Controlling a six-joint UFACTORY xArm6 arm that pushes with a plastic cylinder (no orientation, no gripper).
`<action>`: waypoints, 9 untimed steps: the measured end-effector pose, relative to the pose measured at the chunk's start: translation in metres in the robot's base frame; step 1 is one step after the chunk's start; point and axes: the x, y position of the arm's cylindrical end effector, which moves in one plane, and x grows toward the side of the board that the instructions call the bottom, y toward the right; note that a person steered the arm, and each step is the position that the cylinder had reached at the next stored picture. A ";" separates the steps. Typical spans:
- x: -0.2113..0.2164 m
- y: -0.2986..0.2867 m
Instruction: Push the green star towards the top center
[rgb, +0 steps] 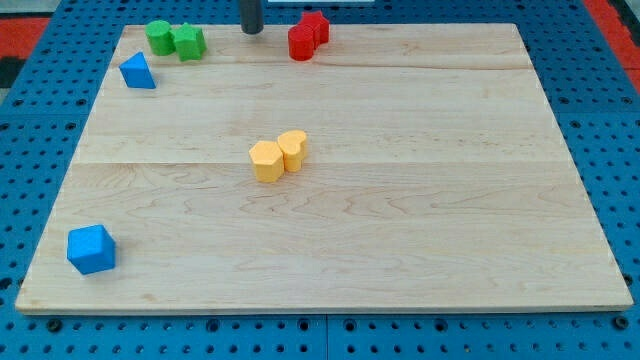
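Observation:
Two green blocks touch each other at the board's top left: a rounded one (160, 37) and a notched, star-like one (188, 42) on its right. My tip (251, 32) rests on the board at the top edge, to the right of the green star with a gap between them. It touches no block.
Two red blocks (308, 36) touch each other just right of the tip. Two yellow blocks (278, 155) sit together at the board's middle. A blue triangular block (137, 72) lies below the green pair. A blue block (91, 249) sits at the bottom left. The wooden board (450, 200) lies on a blue pegboard.

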 end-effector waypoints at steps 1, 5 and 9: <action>0.000 -0.003; 0.015 -0.101; 0.106 -0.060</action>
